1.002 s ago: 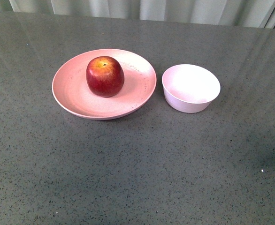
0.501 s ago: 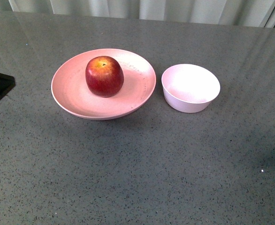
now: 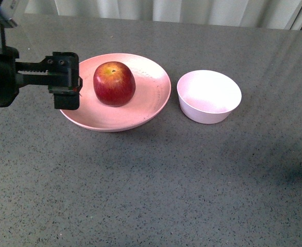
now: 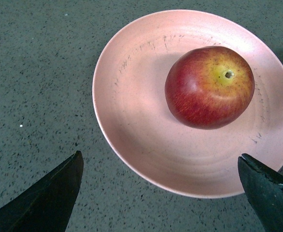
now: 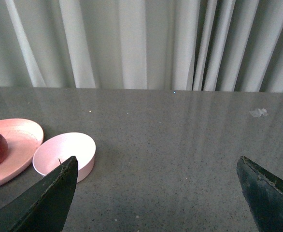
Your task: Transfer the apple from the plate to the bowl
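Apple (image 3: 114, 84): round, dark red, yellow-orange patch round stem dimple. Sits on pink plate (image 3: 152, 95), slightly toward 10 o'clock of centre. Pale bowl (image 3: 208, 116) at plate's 3 o'clock, narrow gap between.

Left gripper (image 3: 72, 82) now at plate's 9 o'clock rim, fingers spread wide, grasping nothing. Half second ago only black corner showed at frame edge. Apple, dishes unmoved.

Left wrist view adds fine streaks on apple skin, scuffs on plate. Only right wrist view shows right gripper (image 5: 157, 162), splayed wide over grey table (image 5: 190, 130), and curtain (image 5: 132, 43) behind.

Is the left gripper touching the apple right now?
Apart. The left wrist view shows the left gripper open, both fingertips short of the apple, with bare plate between them.
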